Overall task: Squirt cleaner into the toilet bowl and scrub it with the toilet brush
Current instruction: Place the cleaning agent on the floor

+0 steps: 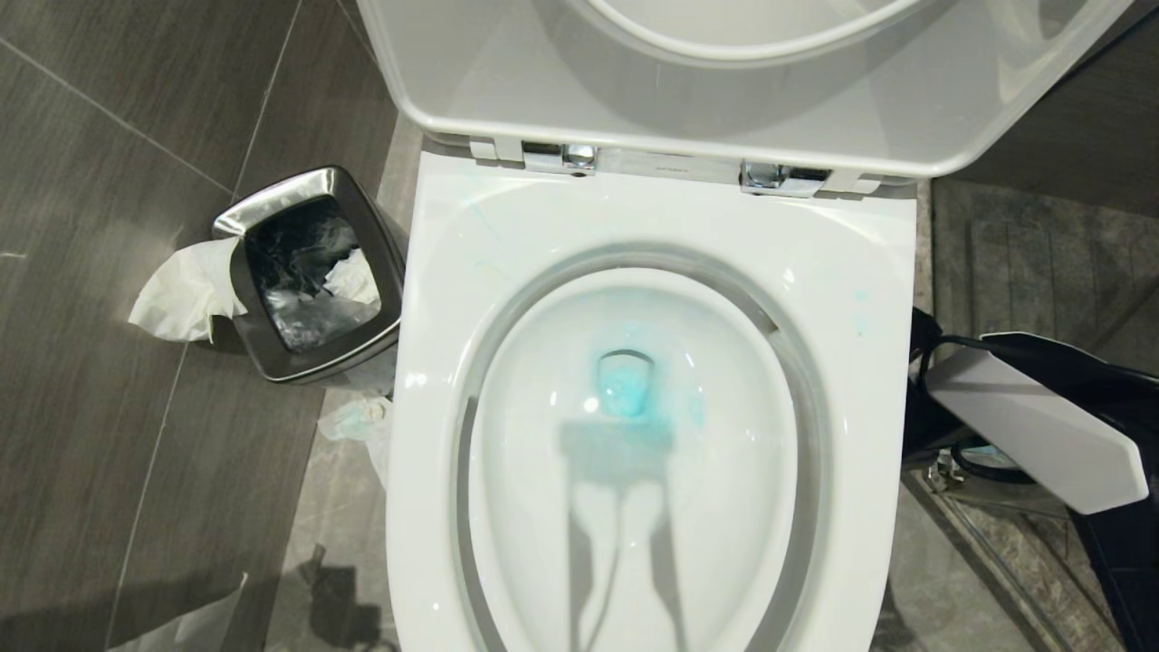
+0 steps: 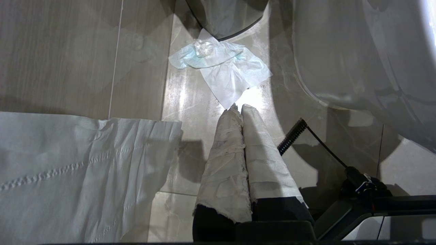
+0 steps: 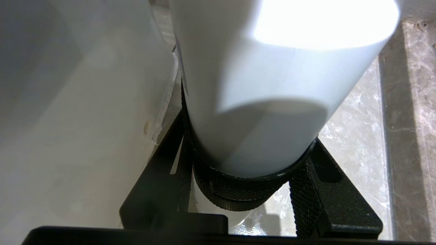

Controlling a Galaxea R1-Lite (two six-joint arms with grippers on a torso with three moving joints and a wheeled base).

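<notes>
Inside toilet bowl [image 1: 869, 299]: teal cleaner [image 1: 625, 385] | right hand [image 3: 245, 190] grips white cylinder [image 3: 265, 102]

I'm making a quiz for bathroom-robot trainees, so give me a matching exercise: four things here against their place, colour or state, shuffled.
1 toilet lid
2 waste bin
3 bowl water
4 right pincer

a tinted teal-blue
b closed around a white cylinder
c raised
d on the floor, left of the toilet

Pairs: 1-c, 2-d, 3-a, 4-b

Black arm [image 1: 1068, 380] — white panel [image 1: 1041, 426].
</notes>
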